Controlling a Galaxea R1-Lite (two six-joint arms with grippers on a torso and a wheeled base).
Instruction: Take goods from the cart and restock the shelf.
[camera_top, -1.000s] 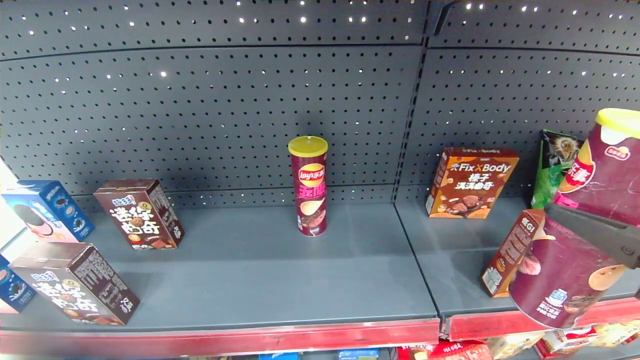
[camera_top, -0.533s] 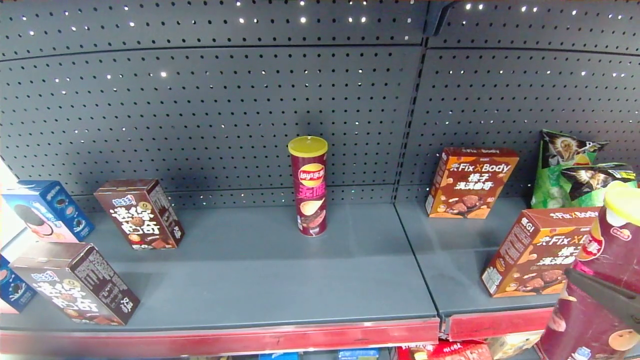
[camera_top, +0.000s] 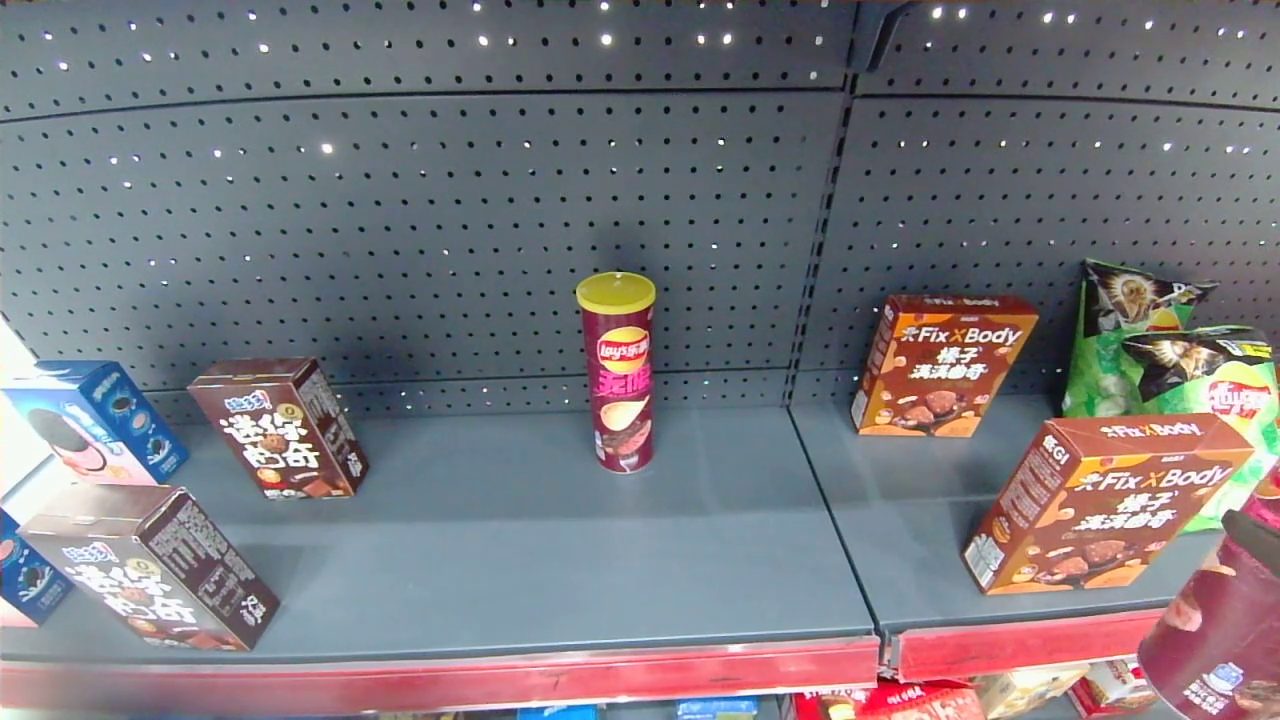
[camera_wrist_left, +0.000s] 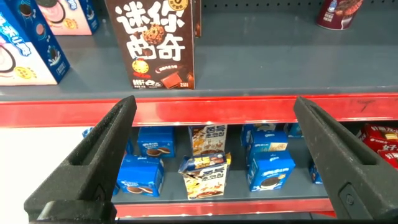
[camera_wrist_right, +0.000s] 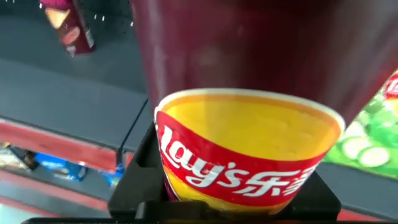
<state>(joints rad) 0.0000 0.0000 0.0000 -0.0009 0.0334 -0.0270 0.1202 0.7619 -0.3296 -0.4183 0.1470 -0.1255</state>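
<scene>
While your right tool (camera_top: 1258, 532) is clamping the maroon cylindrical cardboard crisp can (camera_top: 1210, 640) low off the front lip of the grey metal shelf (camera_top: 560, 560) | you are likely handling something light, slick, crushable, so be squeezing mid-body gently | left tool (camera_wrist_left: 214, 155) is hanging, jaws apart.

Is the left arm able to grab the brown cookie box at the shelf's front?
Probably yes: the left gripper is open and empty, and the brown cookie box stands right ahead with nothing between.

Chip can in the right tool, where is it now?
Head view, far lower right: the chip can hangs by the red shelf edge, just right of the front orange box.
</scene>
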